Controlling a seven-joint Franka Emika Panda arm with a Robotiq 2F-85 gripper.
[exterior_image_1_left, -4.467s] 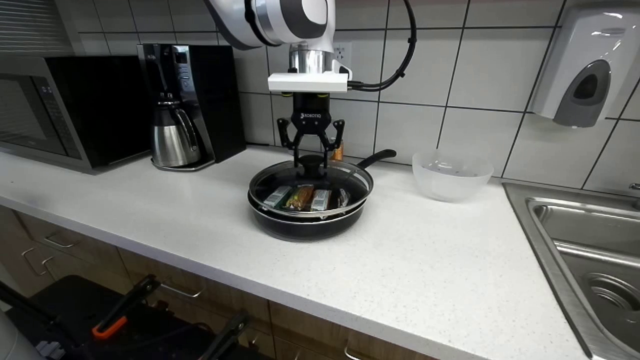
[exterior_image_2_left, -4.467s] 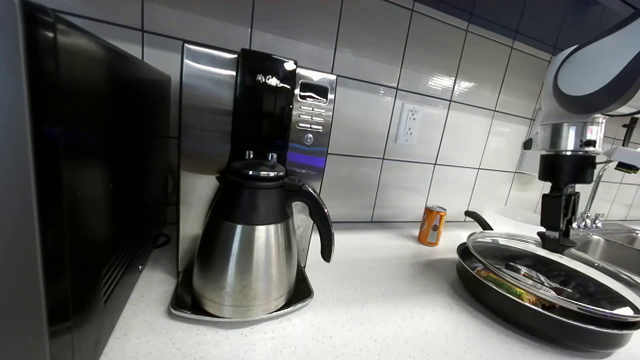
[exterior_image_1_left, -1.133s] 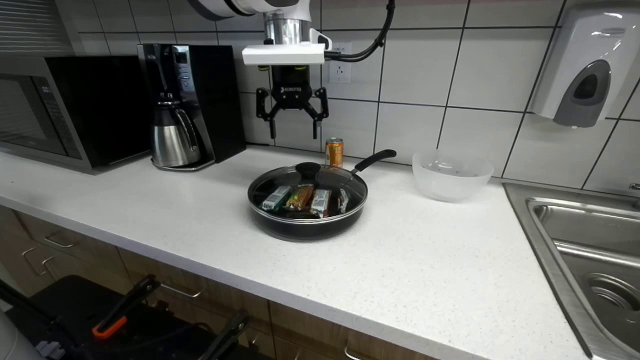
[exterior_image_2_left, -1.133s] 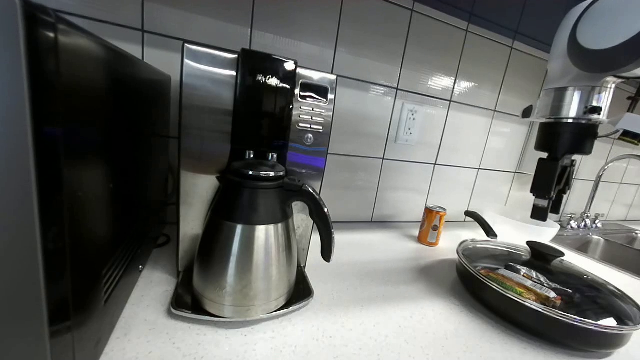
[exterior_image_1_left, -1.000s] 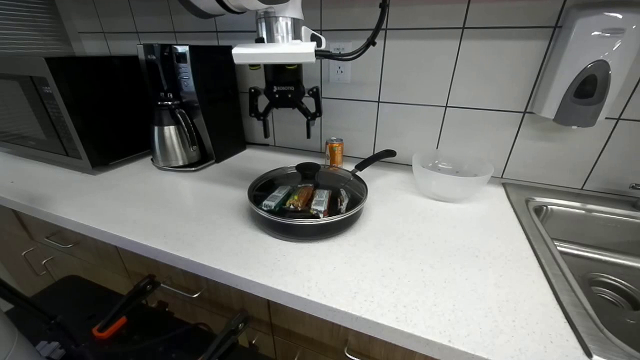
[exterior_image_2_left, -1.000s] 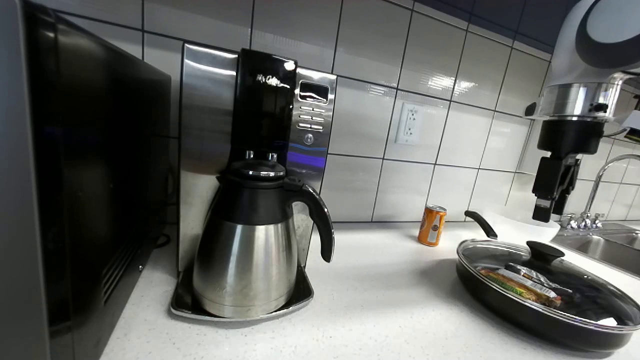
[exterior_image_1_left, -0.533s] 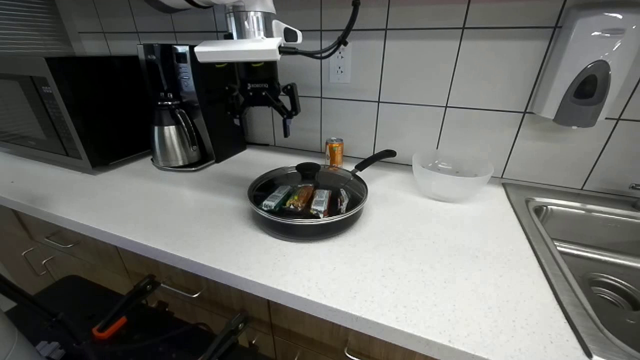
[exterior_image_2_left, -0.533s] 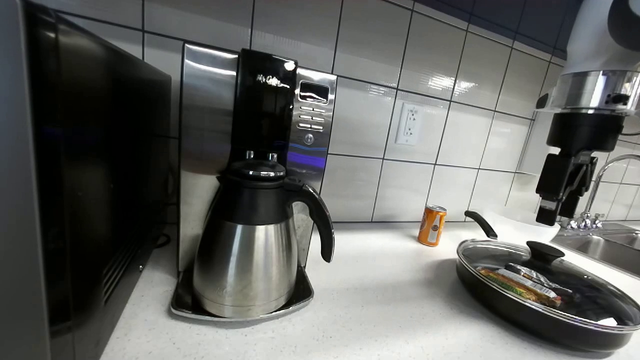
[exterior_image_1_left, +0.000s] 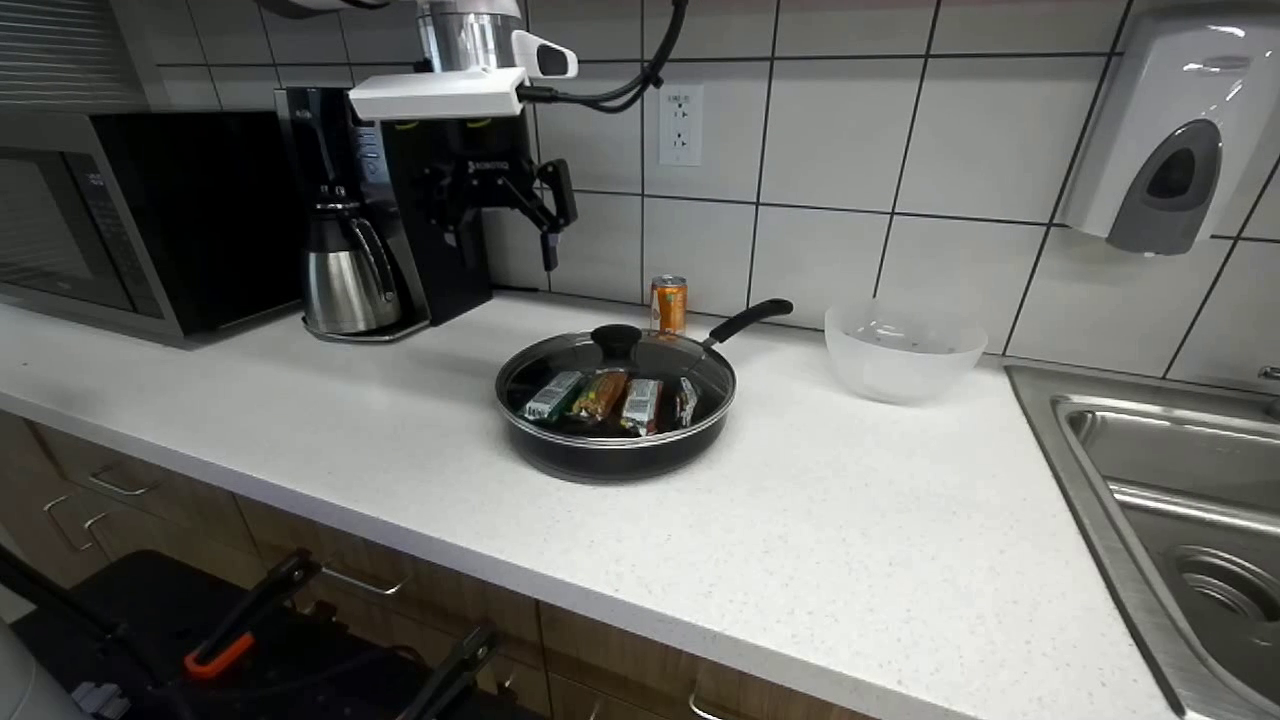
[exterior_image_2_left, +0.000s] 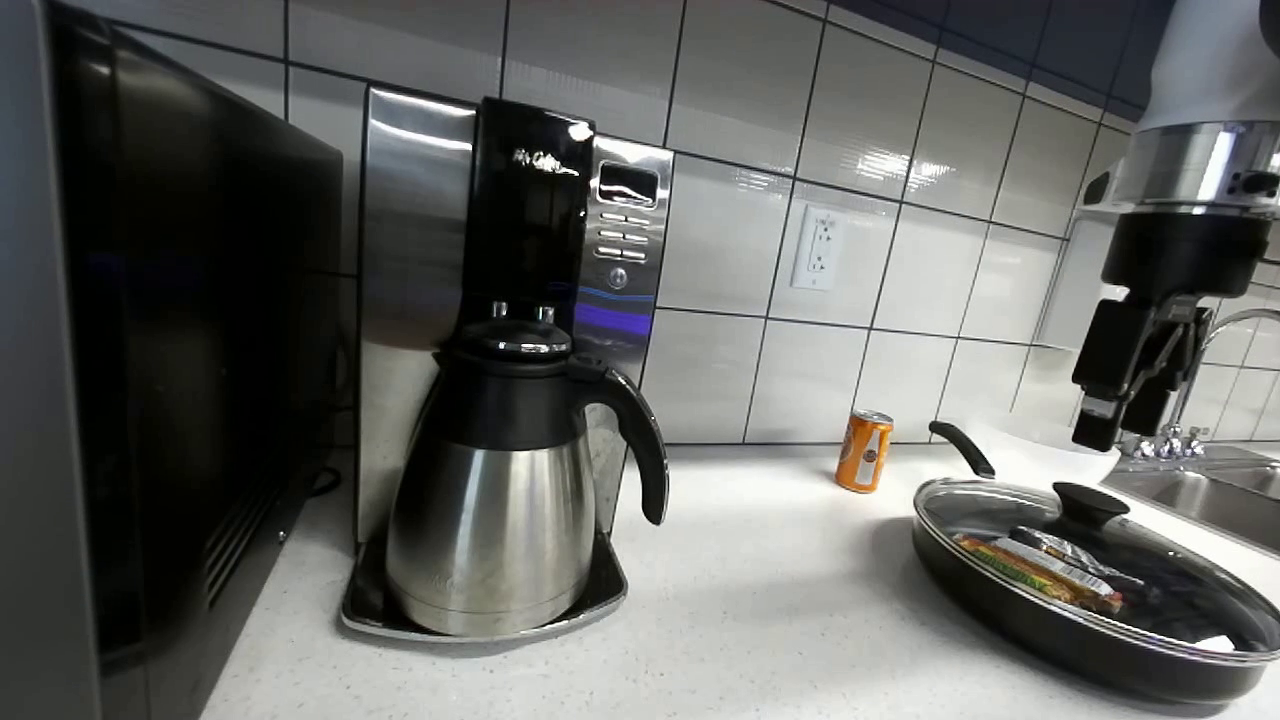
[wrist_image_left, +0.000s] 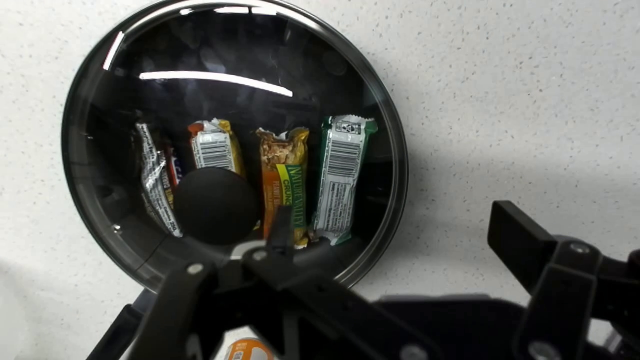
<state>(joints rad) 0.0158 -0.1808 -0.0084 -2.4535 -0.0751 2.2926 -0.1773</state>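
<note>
White counter (exterior_image_1_left: 850, 540) spreads beneath your gripper (wrist_image_left: 393, 226), jaws apart, empty; a low sideways swing could knock the lid (wrist_image_left: 247, 117) askew.

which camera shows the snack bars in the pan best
The wrist view: it looks down on the snack bars, some print readable, though the lid knob hides part. Both exterior views show them smaller, at a slant.

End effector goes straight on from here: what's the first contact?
Probably the clear lid on the pan: the end effector points down, open, seemingly near the lid's edge. Depth is unclear, so one side may instead pass outside and reach the counter.
</note>
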